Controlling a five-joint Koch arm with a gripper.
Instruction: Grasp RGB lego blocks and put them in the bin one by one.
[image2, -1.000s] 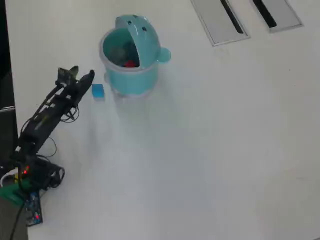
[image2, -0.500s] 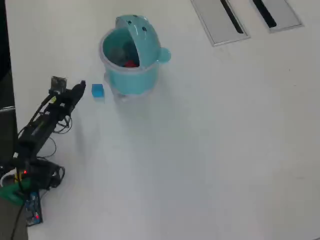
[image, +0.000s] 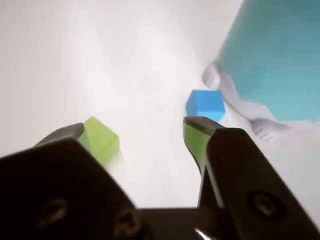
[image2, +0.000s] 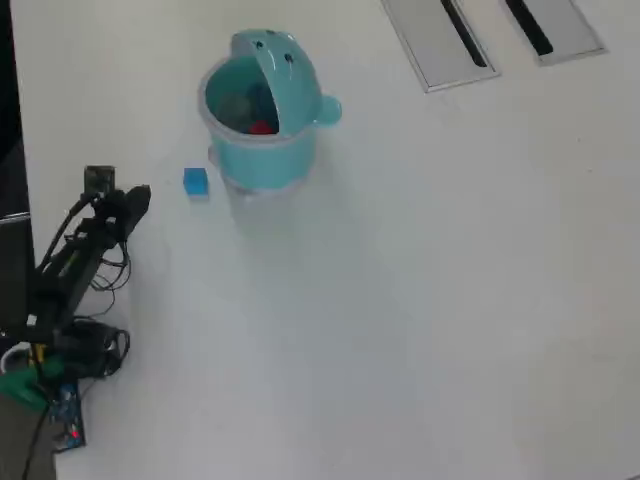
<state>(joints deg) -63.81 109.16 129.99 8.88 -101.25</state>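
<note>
Gripper (image: 150, 135), jaws apart and empty, faces the blue block (image: 204, 104), which rests on the tabletop beside the bin (image2: 262, 140) near the far left corner. Judged light, rigid, smooth: pinch opposite flat faces.

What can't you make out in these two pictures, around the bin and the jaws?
- Bin contents: in the overhead view a red bit shows inside; anything else is too dark and small to name.
- Bin in the wrist view: cut off by the top and right edges, lid unseen.
- Gripper: blurred close up in the wrist view; in the overhead view too small to show the jaws.
- Blue block: its lower edge is hidden behind a jaw tip in the wrist view.
</note>
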